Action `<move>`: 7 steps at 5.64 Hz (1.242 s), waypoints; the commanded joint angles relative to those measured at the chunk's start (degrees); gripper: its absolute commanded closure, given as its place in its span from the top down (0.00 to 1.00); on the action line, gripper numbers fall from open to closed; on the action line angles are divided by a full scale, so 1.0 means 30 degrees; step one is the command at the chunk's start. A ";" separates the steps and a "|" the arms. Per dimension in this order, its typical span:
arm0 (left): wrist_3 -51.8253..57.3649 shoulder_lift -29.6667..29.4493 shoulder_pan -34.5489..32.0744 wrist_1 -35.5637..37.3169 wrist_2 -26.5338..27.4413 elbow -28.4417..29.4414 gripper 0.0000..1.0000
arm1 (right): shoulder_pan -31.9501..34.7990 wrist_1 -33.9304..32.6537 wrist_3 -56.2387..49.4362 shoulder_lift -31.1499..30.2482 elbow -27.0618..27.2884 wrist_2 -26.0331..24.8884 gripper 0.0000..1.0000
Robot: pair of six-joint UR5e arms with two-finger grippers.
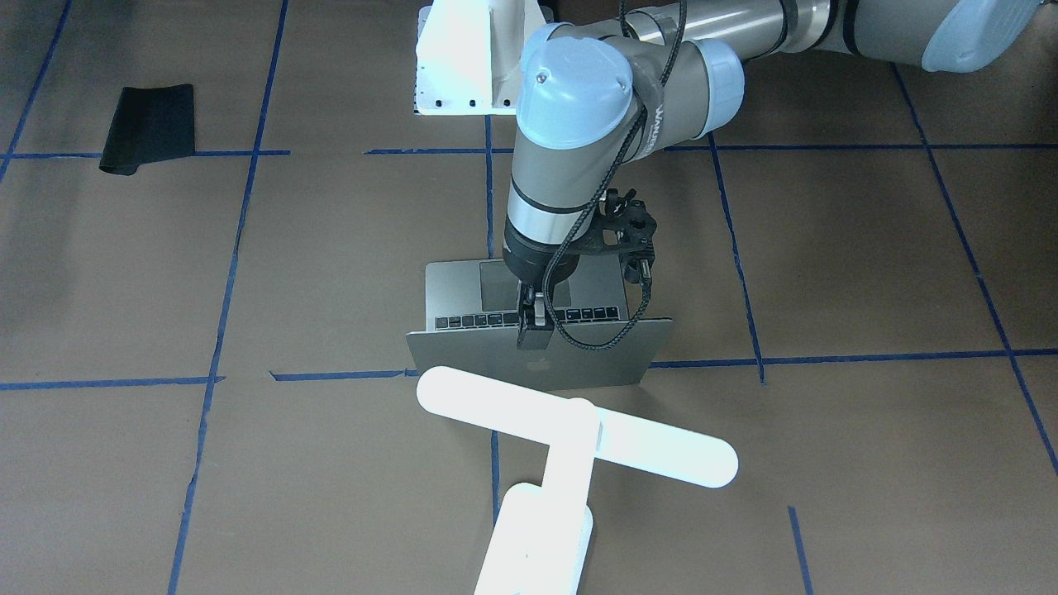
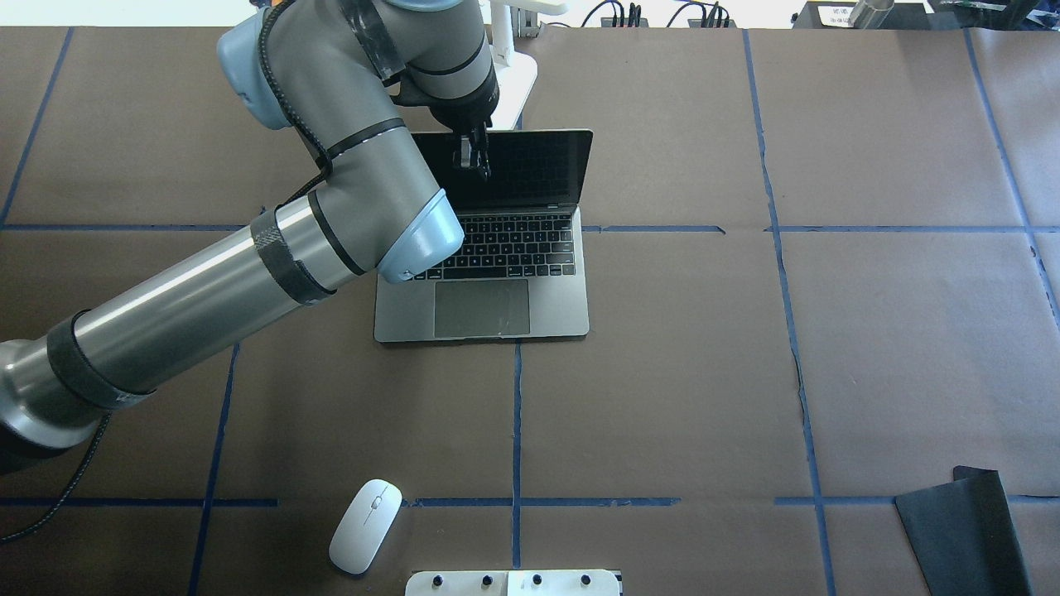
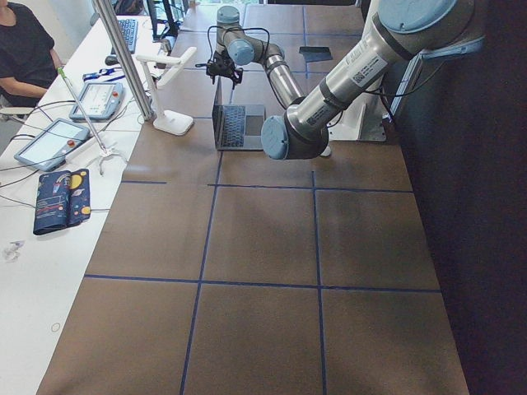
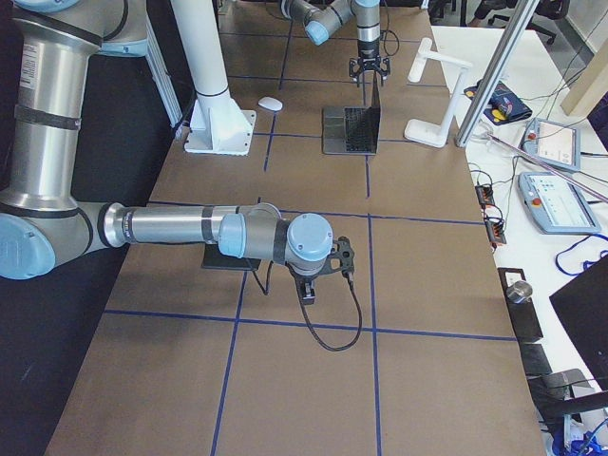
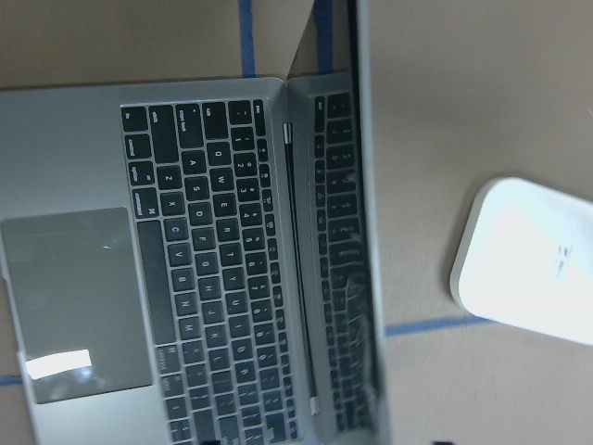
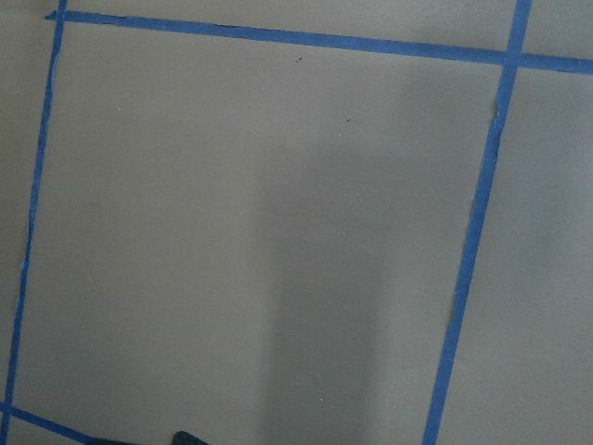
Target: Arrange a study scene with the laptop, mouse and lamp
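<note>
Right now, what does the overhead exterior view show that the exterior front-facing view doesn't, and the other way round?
Only overhead: the mouse near the robot-side table edge, plus the dark screen and full keyboard of the laptop. Only front-facing: the apple logo on the lid's back, and the lamp with its bar head in full. Both: the laptop standing open, the left gripper at the lid's top edge, and the black mat.
</note>
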 commanded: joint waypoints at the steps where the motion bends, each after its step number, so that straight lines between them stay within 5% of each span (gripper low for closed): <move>1: 0.2044 0.2552 0.0020 0.0779 -0.0186 -0.4632 1.00 | -0.0944 0.0019 0.2240 0.0039 0.0764 0.0285 1.00; 2: 0.2397 0.3664 0.0281 0.1134 0.0016 -0.6799 1.00 | -0.2169 0.0135 0.4951 0.0040 0.1610 -0.0122 1.00; 3: 0.2458 0.6517 0.0690 0.1051 0.0018 -0.9721 1.00 | -0.3893 0.3211 0.9792 -0.0163 0.2431 -0.2040 1.00; 5: 0.2488 0.7044 0.1800 0.1224 0.0048 -1.0130 1.00 | -0.8315 1.3937 2.0456 -0.3400 0.2323 -0.4566 1.00; 7: 0.5976 0.7975 0.3876 0.1342 0.0077 -1.0654 1.00 | -1.2068 1.6511 2.5149 -0.4236 0.2264 -0.7236 0.99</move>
